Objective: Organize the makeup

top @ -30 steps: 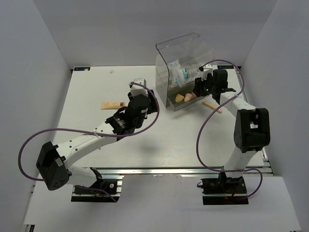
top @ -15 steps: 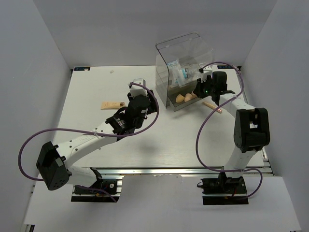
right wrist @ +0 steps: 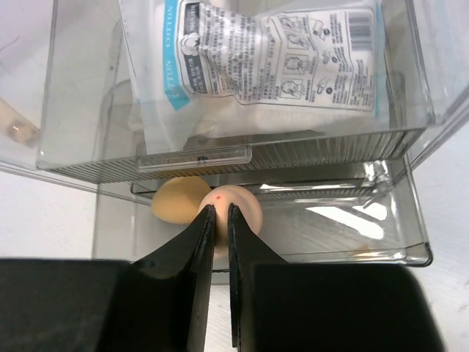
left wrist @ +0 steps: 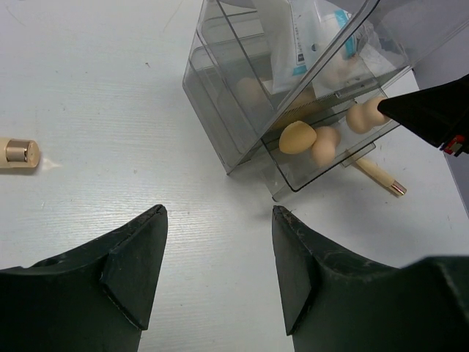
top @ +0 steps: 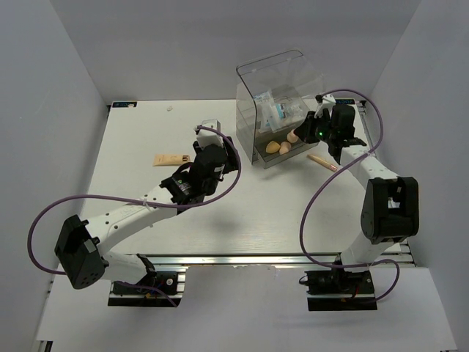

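Observation:
My right gripper (right wrist: 220,209) is shut on a peach sponge (right wrist: 245,205), pinching it at the open lower drawer of the clear drawer box (top: 253,121). The held sponge (top: 293,136) sits at the drawer's right side. Two more sponges (top: 272,147) lie in that drawer, one of them (right wrist: 176,199) just left of the held one. The clear packet (right wrist: 271,51) fills the upper drawer. The thin peach stick (top: 322,162) lies on the table right of the box. The beige tube (top: 170,159) lies left of my left gripper (top: 222,155), which hangs open and empty over bare table.
The drawer box (left wrist: 220,95) stands at the back right of the white table (top: 146,132), its lower drawer pulled out toward the front. Grey walls enclose the table on three sides. The left arm stretches across the table's middle.
My right gripper has closed on a sponge in the drawer and is slightly higher than before. The left arm has not moved.

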`<state>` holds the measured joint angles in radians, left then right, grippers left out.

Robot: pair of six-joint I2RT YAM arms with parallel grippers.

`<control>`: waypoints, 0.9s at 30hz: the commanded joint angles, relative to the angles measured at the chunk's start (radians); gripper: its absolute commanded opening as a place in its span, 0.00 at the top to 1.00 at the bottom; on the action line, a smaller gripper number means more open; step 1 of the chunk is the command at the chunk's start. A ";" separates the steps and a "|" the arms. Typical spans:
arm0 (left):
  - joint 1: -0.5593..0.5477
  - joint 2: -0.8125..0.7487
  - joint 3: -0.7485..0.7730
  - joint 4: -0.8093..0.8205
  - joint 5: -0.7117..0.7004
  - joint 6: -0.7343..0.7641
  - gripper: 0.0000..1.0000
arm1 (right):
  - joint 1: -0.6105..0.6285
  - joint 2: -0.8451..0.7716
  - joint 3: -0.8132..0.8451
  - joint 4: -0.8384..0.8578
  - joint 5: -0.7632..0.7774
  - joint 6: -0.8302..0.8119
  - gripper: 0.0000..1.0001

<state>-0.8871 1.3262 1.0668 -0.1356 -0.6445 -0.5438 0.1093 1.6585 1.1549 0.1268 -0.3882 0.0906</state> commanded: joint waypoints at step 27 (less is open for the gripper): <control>-0.004 -0.032 -0.004 -0.013 -0.004 -0.013 0.32 | -0.137 0.046 0.029 0.024 -0.146 0.319 0.30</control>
<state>-0.8871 1.3125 1.0534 -0.1463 -0.6464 -0.5579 -0.0242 1.7237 1.1332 0.1459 -0.5468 0.4561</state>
